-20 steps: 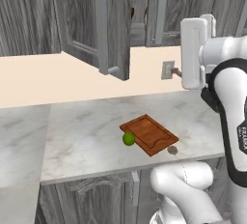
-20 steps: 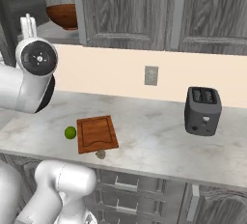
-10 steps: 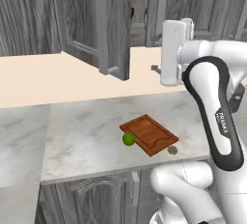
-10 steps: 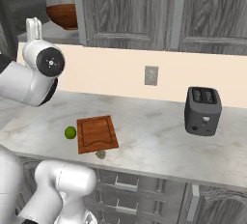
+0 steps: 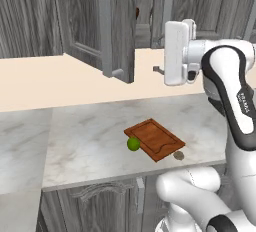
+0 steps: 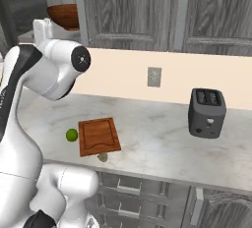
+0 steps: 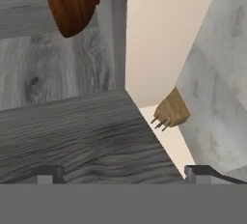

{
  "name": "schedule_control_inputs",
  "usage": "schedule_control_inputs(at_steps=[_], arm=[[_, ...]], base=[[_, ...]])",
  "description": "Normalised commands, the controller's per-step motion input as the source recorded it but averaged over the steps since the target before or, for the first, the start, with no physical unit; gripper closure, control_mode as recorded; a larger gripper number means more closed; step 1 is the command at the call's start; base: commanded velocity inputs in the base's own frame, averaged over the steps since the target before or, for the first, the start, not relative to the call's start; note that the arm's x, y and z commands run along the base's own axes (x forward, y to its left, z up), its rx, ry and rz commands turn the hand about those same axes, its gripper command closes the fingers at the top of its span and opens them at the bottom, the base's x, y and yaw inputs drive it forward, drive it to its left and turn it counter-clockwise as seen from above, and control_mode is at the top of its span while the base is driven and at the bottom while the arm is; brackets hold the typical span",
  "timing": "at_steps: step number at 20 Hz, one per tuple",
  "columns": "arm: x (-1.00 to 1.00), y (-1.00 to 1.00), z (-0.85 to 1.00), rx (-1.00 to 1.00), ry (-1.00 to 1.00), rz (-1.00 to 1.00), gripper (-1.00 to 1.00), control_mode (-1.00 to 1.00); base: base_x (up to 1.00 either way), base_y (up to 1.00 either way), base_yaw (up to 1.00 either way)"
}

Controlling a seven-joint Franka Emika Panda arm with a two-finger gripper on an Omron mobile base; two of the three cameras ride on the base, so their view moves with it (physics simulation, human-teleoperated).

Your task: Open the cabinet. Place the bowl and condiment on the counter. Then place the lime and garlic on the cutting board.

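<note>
The cabinet's left door point(image 5: 117, 36) stands open. On its shelf sits the reddish-brown bowl point(image 6: 64, 15), which appears at the top of the hand view as bowl point(image 7: 72, 1). My gripper point(image 7: 123, 175) is open, its fingertips point(image 7: 48, 174) wide apart over the grey wood of the cabinet door point(image 7: 72, 136), and it holds nothing. The hand point(image 5: 176, 53) hangs high, just right of the open door. On the counter point(image 5: 90, 141) lies the cutting board point(image 5: 155, 138), with the lime point(image 5: 133, 144) at its left edge and the garlic point(image 5: 178, 155) beside its front corner. The condiment is hidden.
A dark toaster point(image 6: 207, 112) stands on the counter to the right, and a wall outlet point(image 6: 154, 76) is on the beige backsplash. A small tan object point(image 7: 171, 112) sits against the wall in the hand view. Closed cabinet doors point(image 6: 216, 11) continue to the right.
The arm has swung left, bringing the hand closer to the open cabinet door. The lime, garlic and cutting board have not moved.
</note>
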Motion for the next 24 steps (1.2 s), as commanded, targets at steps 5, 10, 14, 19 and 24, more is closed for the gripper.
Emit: schedule_control_inputs(at_steps=[5, 10, 14, 19, 24], arm=[[0.0, 0.15, 0.0, 0.0, 0.0, 0.14, -1.0, -1.0], [0.2, 0.41, -0.01, 0.0, 0.0, 0.03, -1.0, -1.0], [0.28, 0.46, -0.06, 0.0, 0.0, 0.0, -1.0, -1.0], [0.29, 0.32, -0.05, 0.0, 0.0, 0.0, -1.0, -1.0], [0.27, 0.28, -0.03, 0.0, 0.0, 0.0, -1.0, -1.0]], base=[[0.0, 0.0, 0.0], [0.0, 0.0, 0.0], [0.0, 0.0, 0.0], [0.0, 0.0, 0.0], [0.0, 0.0, 0.0]])
